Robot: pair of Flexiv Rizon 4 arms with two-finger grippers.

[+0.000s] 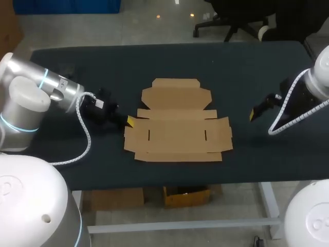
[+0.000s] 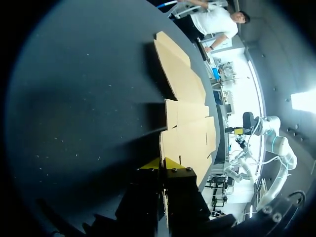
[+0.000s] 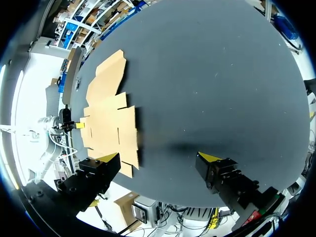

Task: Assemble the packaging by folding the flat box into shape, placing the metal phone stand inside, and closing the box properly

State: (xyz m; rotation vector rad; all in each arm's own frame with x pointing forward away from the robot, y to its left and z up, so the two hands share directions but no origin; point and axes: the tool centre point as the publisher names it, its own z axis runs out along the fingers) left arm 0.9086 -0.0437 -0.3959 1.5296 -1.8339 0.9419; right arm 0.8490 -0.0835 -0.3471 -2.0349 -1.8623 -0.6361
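Since the flat box [image 1: 177, 135] lay unfolded mid-table [image 1: 247, 67], the left pincer [image 2: 161, 165], seemingly clamped on its left-hand edge, would best have lifted slowly, while the right pincer [image 3: 158, 162], fingers wide apart, steadied the opposite side.

Dark-topped table [image 1: 247, 72], faintly speckled.

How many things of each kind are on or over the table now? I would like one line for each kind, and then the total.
flat cardboard box: 1
yellow-tipped pincer: 2 (left pincer, right pincer)
small dark item: 1
total: 4
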